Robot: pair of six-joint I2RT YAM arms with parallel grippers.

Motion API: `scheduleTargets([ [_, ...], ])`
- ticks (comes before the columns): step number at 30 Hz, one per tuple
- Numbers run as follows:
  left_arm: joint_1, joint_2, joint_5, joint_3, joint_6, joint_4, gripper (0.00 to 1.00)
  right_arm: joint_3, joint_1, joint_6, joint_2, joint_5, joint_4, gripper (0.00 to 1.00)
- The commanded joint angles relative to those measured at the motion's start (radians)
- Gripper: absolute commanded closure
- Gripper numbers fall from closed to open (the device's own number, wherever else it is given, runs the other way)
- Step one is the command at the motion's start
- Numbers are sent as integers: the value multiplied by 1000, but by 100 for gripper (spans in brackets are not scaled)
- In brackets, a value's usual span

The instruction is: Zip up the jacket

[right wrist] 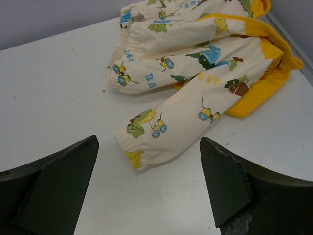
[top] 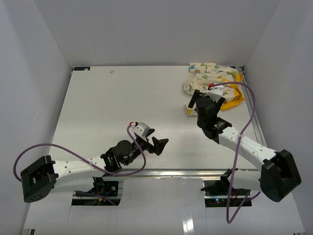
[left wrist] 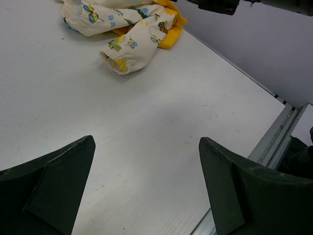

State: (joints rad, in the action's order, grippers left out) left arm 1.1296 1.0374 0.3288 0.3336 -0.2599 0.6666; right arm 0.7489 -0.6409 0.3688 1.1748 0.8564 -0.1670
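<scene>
Right gripper [right wrist: 147, 147] (spread wide) hangs over jacket [right wrist: 195, 54] crumpled on table [right wrist: 58, 88].

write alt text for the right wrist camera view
A crumpled cream child's jacket with cartoon prints and yellow-orange lining lies on a white table, one sleeve stretched toward the camera. The right gripper is open, its two dark fingers framing the cuff at the bottom of the picture.
</scene>
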Motion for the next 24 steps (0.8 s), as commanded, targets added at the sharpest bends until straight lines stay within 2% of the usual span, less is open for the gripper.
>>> scheduleTargets([
  [1,1,-35,23,-12,-10,18,2,119,108,81,163,-140,-6,10],
  [4,1,-43,23,-15,-22,19,2,223,145,45,322,-230,-24,10],
  [10,1,-42,21,-19,-30,15,2,561,147,42,588,-109,109,10],
  [13,1,-51,6,-14,-31,8,2,638,150,46,716,-68,115,10],
  [15,1,-63,-12,-23,-26,24,3,714,159,45,803,-72,157,9],
  [17,1,-59,8,-41,-25,39,4,816,183,93,887,-149,243,10],
  [20,1,-34,29,-24,-27,28,5,873,204,187,955,-199,370,10],
  [24,1,-24,-41,-14,-37,29,7,870,207,162,977,-162,380,6],
])
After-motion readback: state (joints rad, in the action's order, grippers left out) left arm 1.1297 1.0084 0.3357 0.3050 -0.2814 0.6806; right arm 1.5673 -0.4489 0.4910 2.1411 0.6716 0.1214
